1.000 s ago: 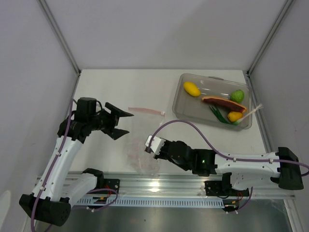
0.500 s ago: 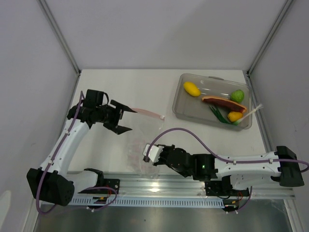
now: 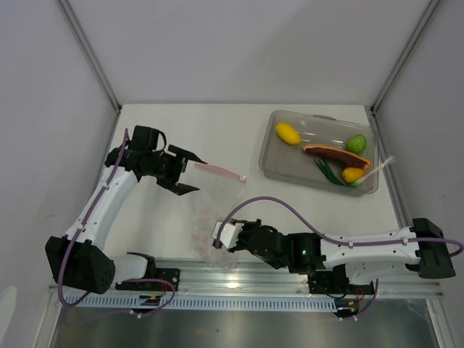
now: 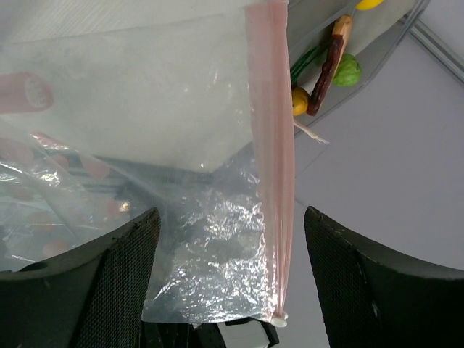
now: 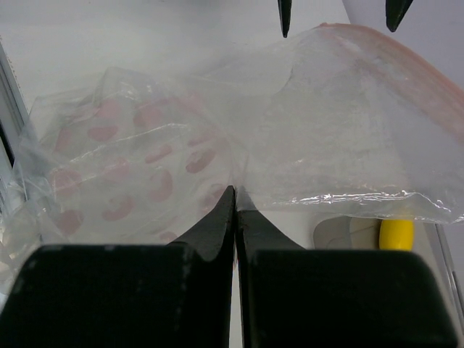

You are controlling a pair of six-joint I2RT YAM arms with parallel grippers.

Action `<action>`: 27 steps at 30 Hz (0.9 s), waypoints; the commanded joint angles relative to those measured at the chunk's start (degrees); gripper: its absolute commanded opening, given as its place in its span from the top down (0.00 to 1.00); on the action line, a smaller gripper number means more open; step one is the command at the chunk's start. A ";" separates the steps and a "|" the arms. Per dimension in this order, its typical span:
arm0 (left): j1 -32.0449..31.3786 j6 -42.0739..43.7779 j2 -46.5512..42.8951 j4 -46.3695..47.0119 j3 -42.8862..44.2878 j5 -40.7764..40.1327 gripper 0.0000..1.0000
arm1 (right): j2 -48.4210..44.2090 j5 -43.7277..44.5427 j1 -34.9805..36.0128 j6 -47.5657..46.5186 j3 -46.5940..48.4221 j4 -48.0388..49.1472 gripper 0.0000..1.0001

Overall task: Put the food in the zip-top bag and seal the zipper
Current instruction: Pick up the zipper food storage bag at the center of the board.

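The zip-top bag (image 3: 210,210) hangs crumpled above mid table, clear with pink prints. Its pink zipper (image 3: 217,171) runs along the far edge. My left gripper (image 3: 192,176) is open, its jaws either side of the zipper's (image 4: 272,145) left end without touching it. My right gripper (image 3: 220,235) is shut on a fold of the bag (image 5: 145,159) about midway along its side edge. The food sits in a clear tray (image 3: 268,156) at the far right: a lemon (image 3: 288,133), a lime (image 3: 356,143), a meat slice (image 3: 335,153), a green vegetable (image 3: 328,174) and a second lemon (image 3: 353,175).
The metal rail (image 3: 239,279) with both arm bases runs along the near edge. Grey walls close in the table on the left, back and right. The right arm's purple cable (image 3: 290,210) arcs over the table between the bag and the tray.
My left gripper has swung right and away from me, up to the zipper's left end, still open. My right gripper has drawn the bag fold a little toward the near edge.
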 commanded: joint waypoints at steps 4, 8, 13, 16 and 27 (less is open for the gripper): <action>0.39 2.04 3.64 -3.06 5.52 0.90 0.18 | 0.48 1.42 1.04 -1.67 3.05 0.89 1.00; -0.13 3.45 5.92 -5.52 8.60 0.81 0.18 | 1.09 1.42 1.31 -2.37 3.49 0.63 1.00; -0.40 4.77 6.90 -6.32 9.23 1.25 0.21 | 1.44 1.77 1.57 -2.99 4.28 0.45 1.00; -0.75 4.95 6.63 -5.27 8.17 1.16 0.25 | 1.36 1.86 1.57 -3.08 4.19 0.81 1.00; -3.65 6.44 6.98 -1.84 5.45 1.86 0.49 | 1.44 2.47 1.66 -3.52 4.28 0.72 1.00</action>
